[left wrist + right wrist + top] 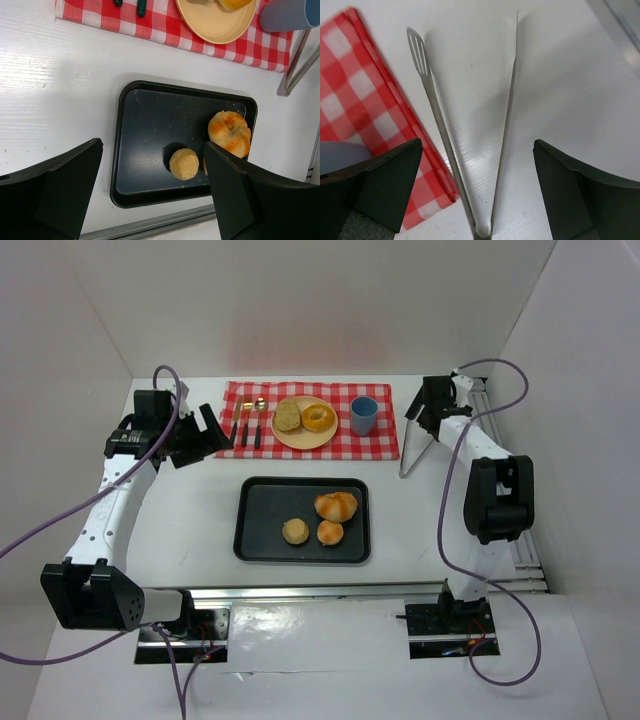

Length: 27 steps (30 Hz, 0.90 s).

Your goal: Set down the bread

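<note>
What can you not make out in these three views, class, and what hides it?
Third roll: left wrist view, nearly all behind a finger of the left hand.
Plate: same view, cut by the top edge.
Tongs: right wrist view, hinge end cut by the bottom edge.
Cutlery: top view, too small to make out fine detail.
Cup: right wrist view, blurred.

Polished metal tongs (441, 125); woven red-checked cloth (375, 445); matt black tray (265, 515); bread roll (336, 505) with a glossy, browned crust.
</note>
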Each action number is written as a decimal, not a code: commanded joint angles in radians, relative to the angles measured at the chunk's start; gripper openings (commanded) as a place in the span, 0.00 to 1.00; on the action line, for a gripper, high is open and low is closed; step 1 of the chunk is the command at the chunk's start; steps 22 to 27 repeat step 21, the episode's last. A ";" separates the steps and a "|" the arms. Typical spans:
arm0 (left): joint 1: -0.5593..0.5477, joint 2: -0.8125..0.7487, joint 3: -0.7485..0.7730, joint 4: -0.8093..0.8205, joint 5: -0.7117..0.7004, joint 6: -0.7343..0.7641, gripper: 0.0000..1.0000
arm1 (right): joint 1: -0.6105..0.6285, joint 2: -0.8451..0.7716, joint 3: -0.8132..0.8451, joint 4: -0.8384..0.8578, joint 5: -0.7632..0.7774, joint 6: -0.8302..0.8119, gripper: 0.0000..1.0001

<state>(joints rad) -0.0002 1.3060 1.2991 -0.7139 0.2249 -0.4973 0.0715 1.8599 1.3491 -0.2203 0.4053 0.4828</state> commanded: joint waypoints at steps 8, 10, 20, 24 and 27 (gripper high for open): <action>0.006 -0.025 0.016 0.031 0.071 0.008 0.95 | 0.053 -0.321 -0.106 -0.346 0.053 0.097 0.99; 0.006 -0.036 -0.006 0.051 0.105 -0.001 0.95 | 0.063 -0.379 -0.172 -0.356 0.053 0.120 0.99; -0.035 -0.017 -0.006 0.060 0.128 -0.001 0.95 | 0.063 -0.499 -0.386 -0.366 0.053 0.125 0.99; -0.047 -0.017 -0.006 0.070 0.128 -0.001 0.95 | 0.063 -0.499 -0.386 -0.355 0.043 0.125 0.99; -0.047 -0.017 -0.006 0.070 0.128 -0.001 0.95 | 0.063 -0.499 -0.386 -0.355 0.043 0.125 0.99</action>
